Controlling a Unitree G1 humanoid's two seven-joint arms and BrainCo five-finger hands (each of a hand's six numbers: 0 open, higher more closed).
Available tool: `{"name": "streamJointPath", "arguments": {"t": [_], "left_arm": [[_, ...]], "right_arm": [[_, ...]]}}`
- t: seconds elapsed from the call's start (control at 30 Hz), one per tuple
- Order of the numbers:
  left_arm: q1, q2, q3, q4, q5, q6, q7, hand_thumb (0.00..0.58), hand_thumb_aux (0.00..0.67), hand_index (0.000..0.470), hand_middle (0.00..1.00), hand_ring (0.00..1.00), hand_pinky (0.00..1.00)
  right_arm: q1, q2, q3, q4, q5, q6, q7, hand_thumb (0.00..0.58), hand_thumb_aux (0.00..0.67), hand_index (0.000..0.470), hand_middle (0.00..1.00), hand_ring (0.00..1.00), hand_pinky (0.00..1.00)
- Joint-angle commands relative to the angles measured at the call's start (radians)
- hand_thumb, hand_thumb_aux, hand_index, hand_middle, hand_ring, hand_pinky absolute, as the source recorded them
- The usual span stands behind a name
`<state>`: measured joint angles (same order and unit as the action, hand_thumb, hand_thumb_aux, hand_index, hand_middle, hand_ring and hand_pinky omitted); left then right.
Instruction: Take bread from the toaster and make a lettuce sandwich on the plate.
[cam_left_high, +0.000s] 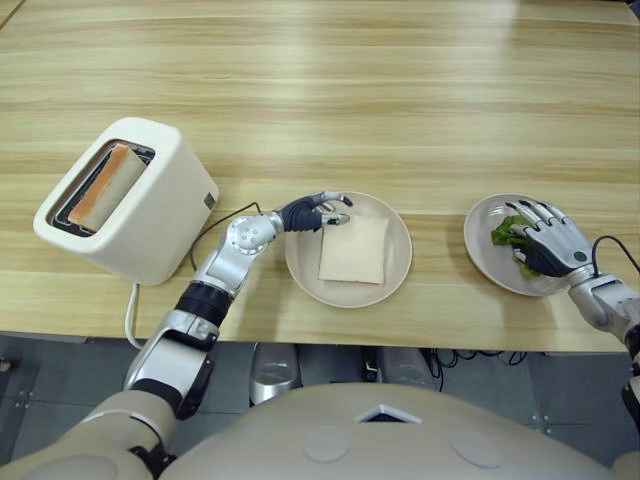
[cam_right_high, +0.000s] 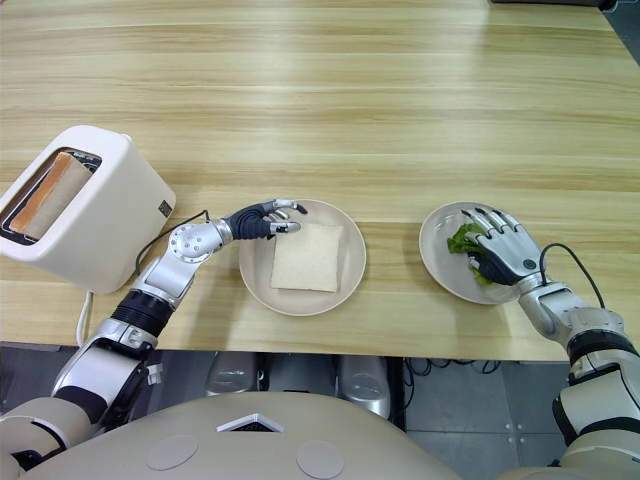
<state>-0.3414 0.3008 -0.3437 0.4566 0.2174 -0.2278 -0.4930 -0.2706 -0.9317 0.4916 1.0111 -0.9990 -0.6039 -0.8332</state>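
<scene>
Toaster, bread, plate and lettuce, in a row across the lower frame.
The cream toaster (cam_left_high: 150, 215) sits at mid-left, set on a diagonal, with one slice (cam_left_high: 105, 185) standing in its slot (browned edge showing). At lower centre a pale round plate (cam_left_high: 300, 270) holds a white square bread slice (cam_left_high: 354, 250) lying flat. At right, green leafy lettuce (cam_left_high: 503, 233) lies on a second beige plate (cam_left_high: 480, 245), partly covered by the right hand (cam_left_high: 550, 245).

Mock kitchen setup: toaster (cam_left_high: 165, 205) on long wooden table (cam_left_high: 400, 100).
</scene>
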Motion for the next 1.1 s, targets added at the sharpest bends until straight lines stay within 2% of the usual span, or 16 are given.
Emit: {"name": "streamJointPath", "arguments": {"t": [0.03,0.13,0.27,0.37,0.5,0.63,0.8,0.97,1.1], "left_arm": [[-0.014,0.022,0.003,0.005,0.043,-0.019,0.030,0.000,0.000,0.000,0.00,0.00,0.00],[-0.028,0.047,0.021,-0.014,0.077,-0.030,0.072,0.000,0.000,0.000,0.00,0.00,0.00],[-0.034,0.068,0.058,-0.074,0.067,-0.037,0.099,0.000,0.000,0.000,0.00,0.00,0.00],[-0.034,0.082,0.097,-0.159,0.060,-0.028,0.122,0.000,0.000,0.000,0.00,0.00,0.00],[-0.027,0.095,0.155,-0.297,0.030,0.008,0.133,0.000,0.000,0.000,0.00,0.00,0.00],[-0.025,0.103,0.230,-0.467,-0.019,0.074,0.121,0.000,0.000,0.000,0.00,0.00,0.00],[-0.007,0.132,0.315,-0.684,-0.083,0.169,0.093,0.000,0.000,0.000,0.00,0.00,0.00],[0.028,0.178,0.406,-0.857,-0.162,0.258,0.068,0.000,0.000,0.000,0.00,0.00,0.00],[0.072,0.238,0.508,-0.979,-0.223,0.316,0.043,0.000,0.000,0.000,0.00,0.00,0.00]], "right_arm": [[0.020,-0.038,-0.039,-0.102,0.054,-0.029,0.008,0.580,0.665,0.456,0.00,0.00,0.00],[0.058,-0.079,-0.089,-0.273,0.087,-0.031,0.042,0.580,0.662,0.455,0.00,0.00,0.00],[0.123,-0.104,-0.175,-0.610,0.128,-0.001,0.151,0.580,0.670,0.460,0.00,0.00,0.00],[0.147,-0.071,-0.210,-0.845,0.143,0.019,0.249,0.580,0.670,0.460,0.00,0.00,0.00],[0.121,0.024,-0.191,-0.947,0.134,0.014,0.341,0.580,0.657,0.451,0.00,0.00,0.00],[0.062,0.168,-0.110,-0.910,0.092,-0.016,0.390,0.580,0.667,0.458,0.00,0.00,0.00],[-0.032,0.307,0.011,-0.738,-0.049,-0.020,0.339,0.580,0.670,0.460,0.00,0.00,0.00],[-0.121,0.387,0.173,-0.544,-0.245,0.034,0.245,0.580,0.652,0.447,0.00,0.00,0.00],[-0.156,0.425,0.272,-0.428,-0.318,0.067,0.213,0.580,0.652,0.447,0.00,0.00,0.00]]}}
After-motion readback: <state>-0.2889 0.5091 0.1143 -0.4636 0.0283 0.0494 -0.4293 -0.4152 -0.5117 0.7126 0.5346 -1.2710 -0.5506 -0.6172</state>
